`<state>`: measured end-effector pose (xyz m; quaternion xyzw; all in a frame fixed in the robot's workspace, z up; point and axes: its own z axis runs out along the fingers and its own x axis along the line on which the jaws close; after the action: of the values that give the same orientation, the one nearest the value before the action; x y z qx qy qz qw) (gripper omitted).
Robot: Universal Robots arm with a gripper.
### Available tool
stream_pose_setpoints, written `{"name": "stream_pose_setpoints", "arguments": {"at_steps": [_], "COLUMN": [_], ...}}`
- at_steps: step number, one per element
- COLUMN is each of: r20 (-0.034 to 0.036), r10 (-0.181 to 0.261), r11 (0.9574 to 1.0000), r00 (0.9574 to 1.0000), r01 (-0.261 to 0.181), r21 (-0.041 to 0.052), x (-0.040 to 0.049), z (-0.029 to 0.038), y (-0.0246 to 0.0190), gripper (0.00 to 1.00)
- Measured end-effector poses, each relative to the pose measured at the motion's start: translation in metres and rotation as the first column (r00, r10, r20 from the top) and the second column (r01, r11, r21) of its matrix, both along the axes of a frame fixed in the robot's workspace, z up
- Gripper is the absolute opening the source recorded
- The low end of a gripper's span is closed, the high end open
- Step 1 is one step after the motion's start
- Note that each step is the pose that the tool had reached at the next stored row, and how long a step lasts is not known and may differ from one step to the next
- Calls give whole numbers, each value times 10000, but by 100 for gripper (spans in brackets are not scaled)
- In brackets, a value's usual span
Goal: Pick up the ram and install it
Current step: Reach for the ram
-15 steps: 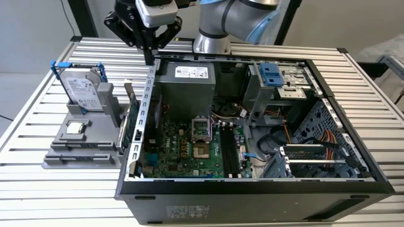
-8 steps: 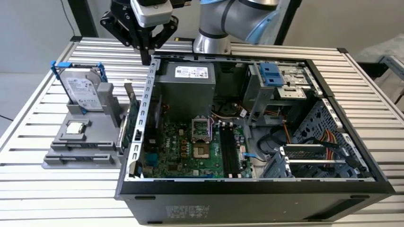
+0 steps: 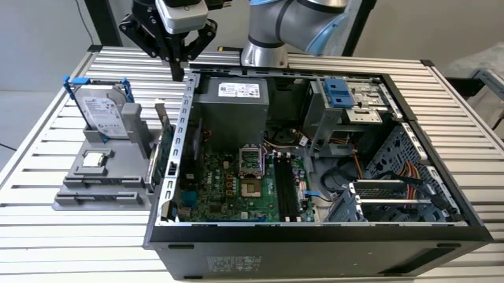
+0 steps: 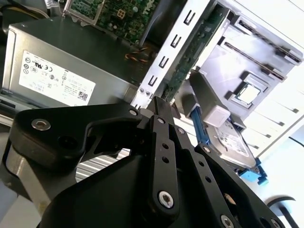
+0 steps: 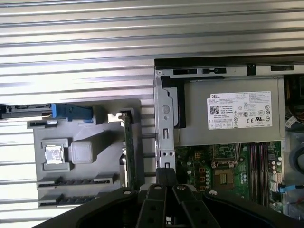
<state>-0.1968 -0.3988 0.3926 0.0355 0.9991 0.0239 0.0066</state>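
**Inspector A:** Exterior view. What is the gripper's status?

**Inspector B:** The gripper (image 3: 179, 68) is clenched, fingers pressed together with nothing between them. It hangs over the far corner of the computer case (image 3: 315, 242), on the exterior view's left.

**A:** Where is the ram?

**B:** The ram's places are the two long narrow slots at the grey holder's near end, apart from the gripper. A hard drive (image 3: 106, 115) and a processor chip (image 3: 94, 159) sit in the same holder, on the slatted surface (image 3: 47, 247).

**A:** Second wrist view?

**B:** The gripper (image 4: 159, 107) is closed and empty. An expansion card runs as a green strip along the perforated case wall, with the hard drive (image 4: 232, 142) beside it.

**A:** First wrist view?

**B:** The gripper (image 5: 166, 173) tip lies over the case wall. The expansion card shows edge-on at the holder's side next to the case. The power supply (image 5: 228, 123) sits inside the case.
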Motion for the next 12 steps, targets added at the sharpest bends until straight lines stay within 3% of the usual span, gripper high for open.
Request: {"name": "stream_pose_setpoints", "arguments": {"at_steps": [12], "r20": [-3], "r10": [0], "r11": [10000], "r00": [10000], "r01": [0], "r21": [0], "x": [-125], "z": [0], "y": [0], "gripper": [0]}}
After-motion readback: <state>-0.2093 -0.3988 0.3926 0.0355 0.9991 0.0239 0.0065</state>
